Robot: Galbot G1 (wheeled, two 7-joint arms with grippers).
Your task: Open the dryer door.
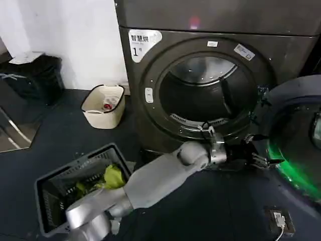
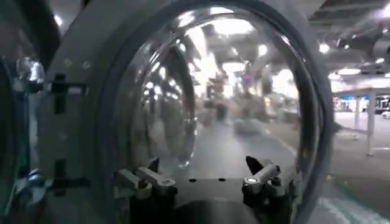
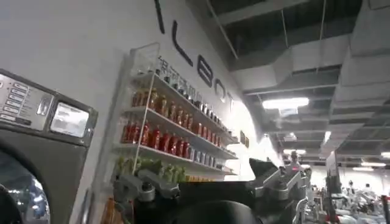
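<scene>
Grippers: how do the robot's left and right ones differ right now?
The left gripper is stretched out at the open dryer door, facing its glass; the right gripper is held away from it, facing a shelf of bottles. The left is at work, the right idle. Both are open.

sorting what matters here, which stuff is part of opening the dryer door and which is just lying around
Part of the job:
- dryer door, swung open to the right
- left claw, open, at the door's inner rim
- dryer drum opening

Lying about:
- cream basket by the wall
- dark laundry basket with green cloth
- floor socket
</scene>
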